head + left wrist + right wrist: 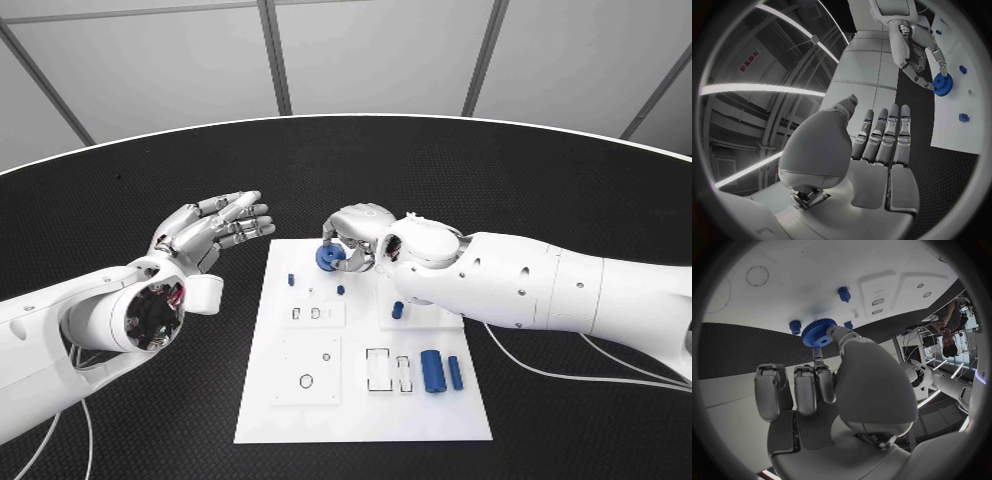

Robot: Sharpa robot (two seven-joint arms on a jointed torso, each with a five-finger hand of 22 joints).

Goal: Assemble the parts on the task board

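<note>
The right robot hand pinches a blue gear between thumb and fingers, holding it at the far edge of the white task board, which lies in the middle of the black bench; the left robot hand is released, fingers straight and apart, raised over the bench just off the board's far left corner; two blue cylinders lie side by side near the board's right edge; small blue pegs stand further in.

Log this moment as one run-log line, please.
right robot hand: holds blue gear over task board far end | left robot hand: open, raised beside board | two blue cylinders: lying on board
</note>
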